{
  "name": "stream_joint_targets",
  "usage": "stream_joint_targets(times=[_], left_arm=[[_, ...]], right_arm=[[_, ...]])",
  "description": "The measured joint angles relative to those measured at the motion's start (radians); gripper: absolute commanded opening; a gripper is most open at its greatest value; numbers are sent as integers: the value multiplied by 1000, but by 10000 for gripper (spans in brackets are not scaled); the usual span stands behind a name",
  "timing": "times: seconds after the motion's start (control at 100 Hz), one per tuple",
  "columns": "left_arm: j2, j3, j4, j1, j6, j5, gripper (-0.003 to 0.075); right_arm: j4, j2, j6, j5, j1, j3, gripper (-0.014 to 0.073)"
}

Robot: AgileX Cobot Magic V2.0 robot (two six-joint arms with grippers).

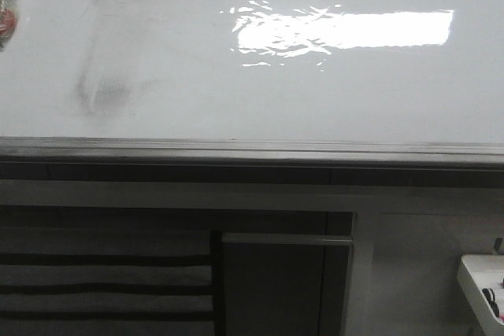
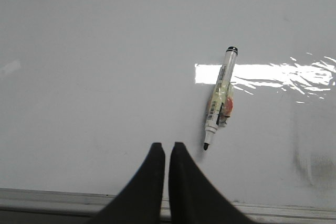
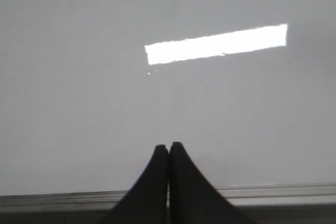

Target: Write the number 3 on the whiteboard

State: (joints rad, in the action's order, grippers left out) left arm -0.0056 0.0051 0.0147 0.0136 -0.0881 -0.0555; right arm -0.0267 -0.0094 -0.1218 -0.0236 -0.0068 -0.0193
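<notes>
- The whiteboard fills most of the front view: glossy white, lying flat, with a grey metal frame along its near edge. No dark marker stroke shows on it in any of the three views, so the number 3 is not there to be seen.
- A bright rectangular light reflection sits on the board, right of its middle, rippled at its left end.
- A grey smudge marks the board well to the left of that reflection, with fainter streaks rising from it.
- Only the left wrist view shows the marker whole: a white pen, uncapped, dark tip bare, a barcode label and a patch of orange on its barrel. It lies flat on the board, its back end crossing one end of the reflection. In the front view only a sliver of it shows at the board's far left edge.
- The left gripper hangs over the board near the frame, its two black fingers pressed almost together with nothing between them; the marker's tip lies just beside them, not touching.
- The right gripper hangs over bare board near the frame, fingers closed together and empty, the reflection well apart from them.
- Below the frame in the front view stands a dark slatted cabinet front, and a white tray at the lower right corner.
</notes>
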Motion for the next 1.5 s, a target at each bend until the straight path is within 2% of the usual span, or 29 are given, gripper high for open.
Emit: stream_joint_targets(times=[1.1, 1.251, 1.501], left_arm=[[0, -7, -25, 0, -2, -13, -19], [0, -111, -44, 0, -2, 92, -19], [119, -400, 53, 0, -4, 341, -19]], right_arm=[[-2, 0, 0, -18, 0, 0, -79], [-2, 0, 0, 51, 0, 44, -79], [-2, 74, 0, 260, 0, 282, -79]])
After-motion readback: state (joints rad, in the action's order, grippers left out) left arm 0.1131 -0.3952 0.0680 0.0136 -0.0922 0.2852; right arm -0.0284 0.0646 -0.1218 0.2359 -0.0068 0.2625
